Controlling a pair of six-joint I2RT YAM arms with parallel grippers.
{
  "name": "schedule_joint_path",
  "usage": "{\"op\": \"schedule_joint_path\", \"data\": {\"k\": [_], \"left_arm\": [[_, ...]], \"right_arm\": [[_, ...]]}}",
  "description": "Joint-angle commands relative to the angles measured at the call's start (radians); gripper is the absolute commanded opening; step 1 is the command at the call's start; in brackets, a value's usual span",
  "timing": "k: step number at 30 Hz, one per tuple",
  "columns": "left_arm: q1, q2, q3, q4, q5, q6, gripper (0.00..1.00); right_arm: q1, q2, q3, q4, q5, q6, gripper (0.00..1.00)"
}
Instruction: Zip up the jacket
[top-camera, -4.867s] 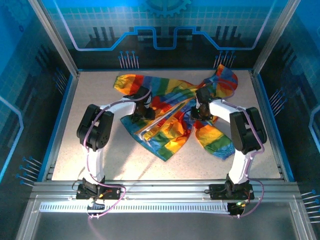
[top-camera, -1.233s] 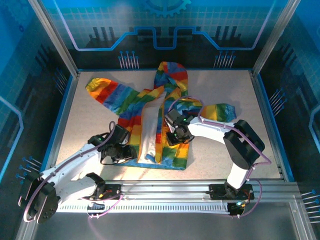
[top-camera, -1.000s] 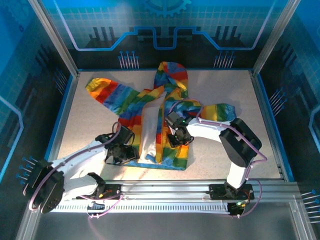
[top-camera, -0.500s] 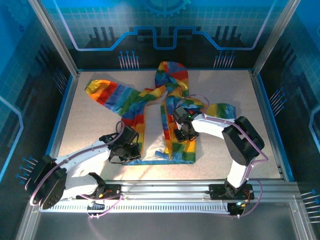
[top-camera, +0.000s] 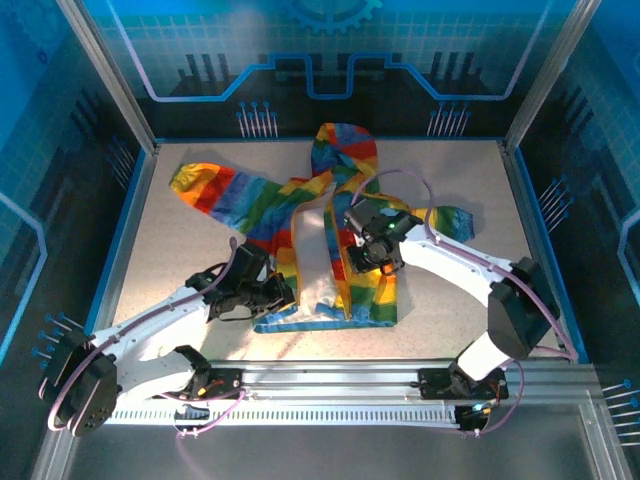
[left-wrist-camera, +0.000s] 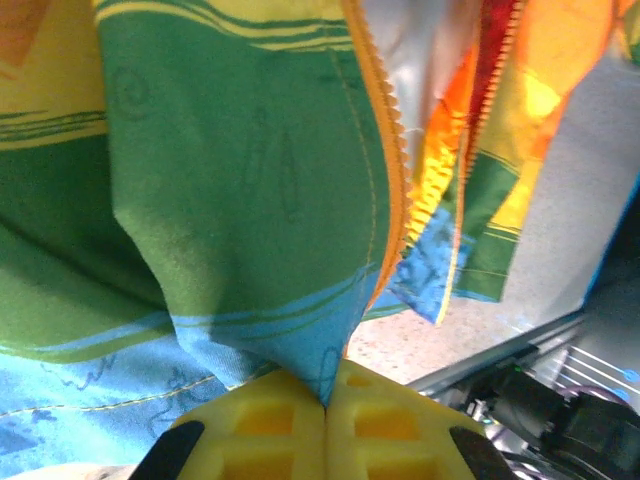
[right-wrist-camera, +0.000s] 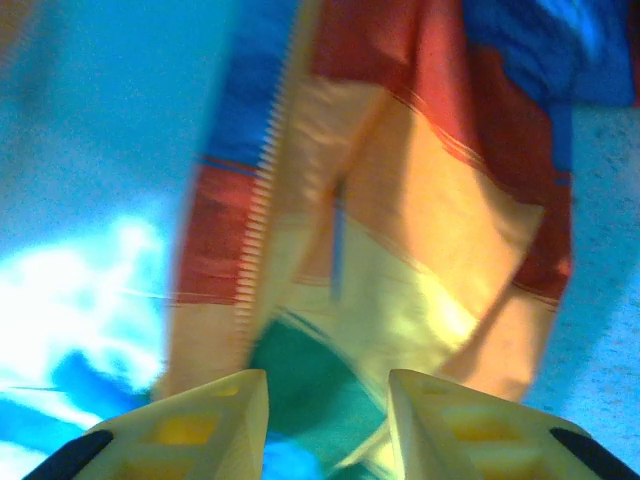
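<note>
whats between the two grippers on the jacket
In the top view, the open front of the jacket lies between the left gripper and right gripper: pale lining, bordered by two unjoined zipper edges.

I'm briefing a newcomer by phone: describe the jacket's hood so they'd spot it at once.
On the table, the jacket lies open, front up. The hood is the rounded part at its far end. Unlike the sleeves spread sideways, it sits on the jacket's middle line.

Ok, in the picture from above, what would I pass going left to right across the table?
One jacket sleeve → left gripper, jaws shut → white lining → right gripper, jaws open → the other sleeve.
</note>
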Motion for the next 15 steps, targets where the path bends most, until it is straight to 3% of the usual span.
{"op": "schedule_joint_path", "data": {"k": [1,7,15], "left_arm": [[0.015,-0.012,-0.019,0.097,0.087,-0.026,0.0],[0.033,-0.014,-0.068,0.171,0.124,-0.009,0.0],[0.037,-0.031,-0.13,0.294,0.169,-0.04,0.0]], "right_arm": [[0.047,-0.043,0.015,0.033,-0.138,0.121,0.39],[0.085,-0.05,-0.063,0.299,-0.379,0.367,0.42],[0.086,0.0,-0.155,0.506,-0.495,0.522,0.45]]}}
